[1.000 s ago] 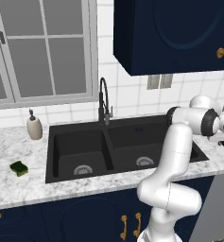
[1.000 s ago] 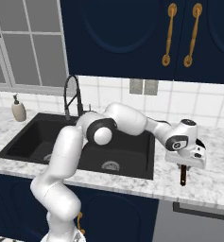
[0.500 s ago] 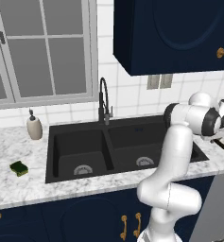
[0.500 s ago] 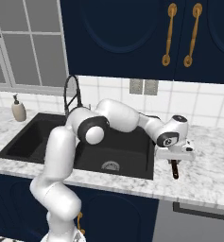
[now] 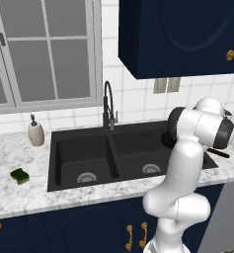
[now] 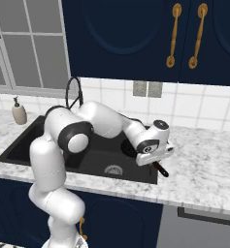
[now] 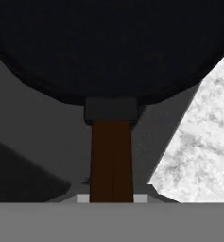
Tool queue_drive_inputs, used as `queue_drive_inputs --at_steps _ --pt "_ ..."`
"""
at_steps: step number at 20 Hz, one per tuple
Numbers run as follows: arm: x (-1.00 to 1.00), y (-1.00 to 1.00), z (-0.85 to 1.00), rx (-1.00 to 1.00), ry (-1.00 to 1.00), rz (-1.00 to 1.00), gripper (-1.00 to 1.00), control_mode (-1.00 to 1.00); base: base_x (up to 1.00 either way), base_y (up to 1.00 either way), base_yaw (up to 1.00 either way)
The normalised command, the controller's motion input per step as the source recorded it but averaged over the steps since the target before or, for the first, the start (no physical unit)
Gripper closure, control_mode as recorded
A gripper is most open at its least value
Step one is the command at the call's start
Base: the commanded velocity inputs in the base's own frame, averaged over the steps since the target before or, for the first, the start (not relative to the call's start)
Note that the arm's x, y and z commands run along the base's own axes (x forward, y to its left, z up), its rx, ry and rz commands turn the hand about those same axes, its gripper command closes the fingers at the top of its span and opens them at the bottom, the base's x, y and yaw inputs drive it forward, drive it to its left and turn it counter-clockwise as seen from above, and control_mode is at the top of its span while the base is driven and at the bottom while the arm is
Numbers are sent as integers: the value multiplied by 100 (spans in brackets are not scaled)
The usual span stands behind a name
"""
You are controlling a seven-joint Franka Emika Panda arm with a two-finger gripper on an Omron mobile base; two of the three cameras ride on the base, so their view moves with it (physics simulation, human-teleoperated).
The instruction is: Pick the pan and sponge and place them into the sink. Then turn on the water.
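Here, tool (image 6: 157,159) clamped narrow on brown handle (image 7: 111,158) of pan (image 7: 108,47), over sink (image 6: 24,145) edge. Pan rigid, likely heavy; far-end grip invites sag.

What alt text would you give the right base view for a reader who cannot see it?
A white robot arm reaches right over a black double-basin sink, its gripper shut on the dark handle of the pan, held above the sink's right edge. Marble counter, navy cabinets, a soap dispenser far left.
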Motion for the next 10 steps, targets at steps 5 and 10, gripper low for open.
queue_drive_inputs --at_steps 5,10 --pt "16 88 4 0 -2 55 100 -100 0 0 0" --pt "41 83 0 0 0 45 100 -100 0 0 0"
